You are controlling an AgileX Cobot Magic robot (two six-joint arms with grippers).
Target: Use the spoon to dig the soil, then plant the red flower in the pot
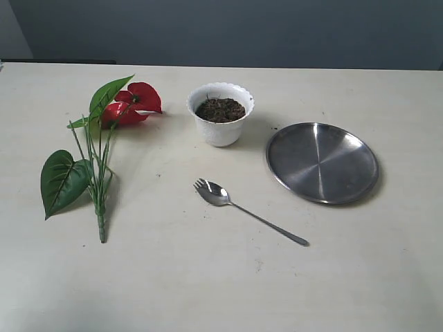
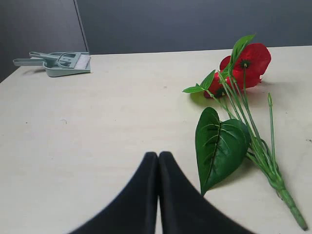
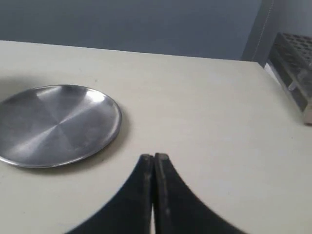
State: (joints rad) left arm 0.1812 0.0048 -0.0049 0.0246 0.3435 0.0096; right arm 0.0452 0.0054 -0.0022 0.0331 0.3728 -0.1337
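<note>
Your table carries all the task's things, each lying apart from the others. The white scalloped pot stands upright toward the far side, near the middle, and dark soil fills it almost to the rim. In front of the pot, clear of it, lies the steel spork that serves as your spoon. It is flat on the tabletop, with the tined bowl toward the left and the thin handle running off to the right and the near edge.

The red flower lies on its side at the left of the table. Its bloom is toward the far side, just left of the pot without touching it, and the green stems run toward the near edge. One large heart-shaped leaf spreads out to the left. A round steel plate sits to the right of the pot, near it but not in contact.

In the left wrist view, your left gripper has its two black fingers pressed together with nothing between them. It is over plain tabletop, near the flower's large leaf. A green dustpan with a brush lies at the table's far corner.

Your right gripper is closed the same way — fingers flat against each other, holding nothing — with the plate off to one side of it. A grey rack stands at the table's edge.
</note>
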